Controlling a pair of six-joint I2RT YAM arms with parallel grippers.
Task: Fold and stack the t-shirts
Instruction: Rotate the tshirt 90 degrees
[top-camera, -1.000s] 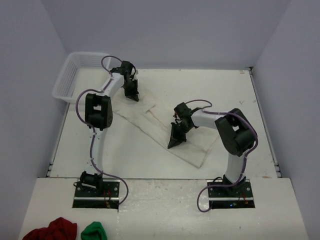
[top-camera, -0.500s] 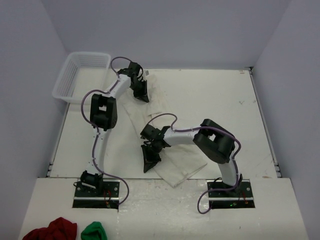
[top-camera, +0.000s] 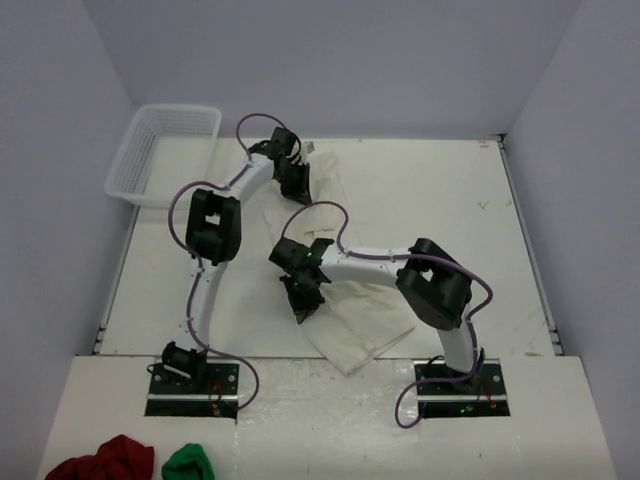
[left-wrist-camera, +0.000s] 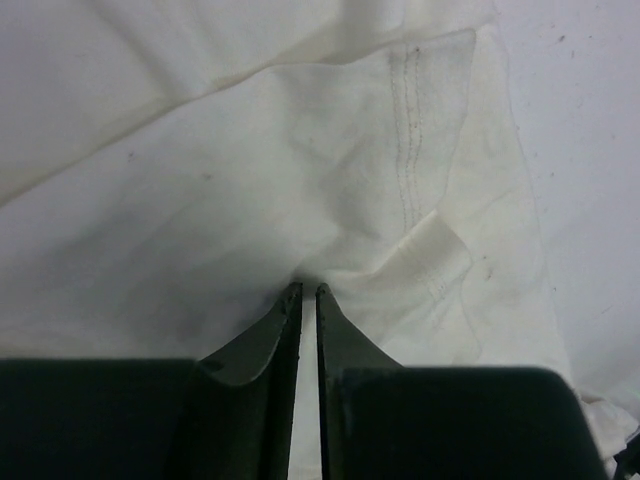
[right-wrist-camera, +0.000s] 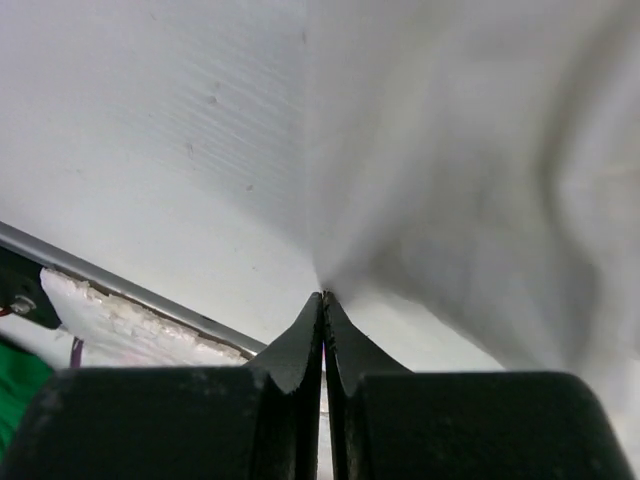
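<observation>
One off-white t-shirt (top-camera: 362, 322) lies as a long folded strip running from the far middle of the table to the near middle. My left gripper (top-camera: 298, 192) is just opening at its far end. In the left wrist view the fingertips are slightly apart over the cloth (left-wrist-camera: 330, 180), with a stitched hem and a small tag to the right. My right gripper (top-camera: 303, 311) is shut on the strip's near left edge. In the right wrist view the gripper (right-wrist-camera: 322, 294) holds the cloth (right-wrist-camera: 480, 170), which rises to the right. No other t-shirt shows.
A white plastic basket (top-camera: 165, 150) stands at the far left corner. A dark red cloth bundle (top-camera: 100, 460) and a green cloth bundle (top-camera: 188, 463) lie on the near ledge at the left. The table's near edge (right-wrist-camera: 120, 290) shows close behind the right gripper.
Both grippers kept hold of the shirt until the left began to open just now. The right gripper swept left and nearer, and the left gripper moved right along the far side, so the shirt swung from a diagonal to a more front-to-back strip.
</observation>
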